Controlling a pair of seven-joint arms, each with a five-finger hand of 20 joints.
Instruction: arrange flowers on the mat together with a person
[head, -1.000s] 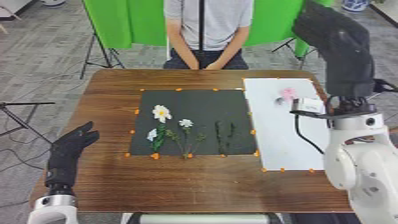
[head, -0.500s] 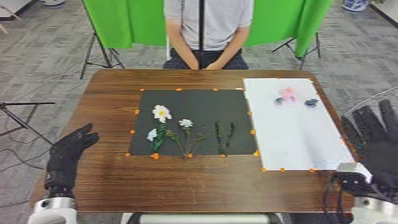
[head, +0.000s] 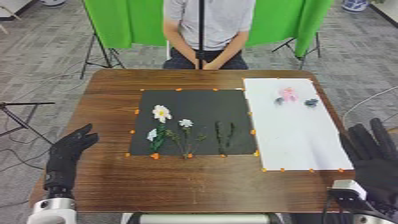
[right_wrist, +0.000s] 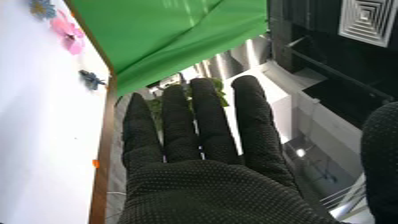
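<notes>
"While the right hand is lying open and empty near the white sheet, which bloom are we considering?"

"Probably the pink flower. It is resting at the sheet's far end, between two blue-grey flowers. The hand should be coming from above, pinching lightly, sparing both neighbours."

"Placement?"

"Likely the dark mat, where two flowerless stems are seemingly awaiting heads. We should be lowering slowly; petals may be clinging to the glove."

"And the left hand?"

"Its fingers are relaxing, holding nothing, over the counter."

"Counts?"

"I am tallying three white flowers on the mat; one pink and two blue-grey on the sheet; two flowerless stems."
</notes>
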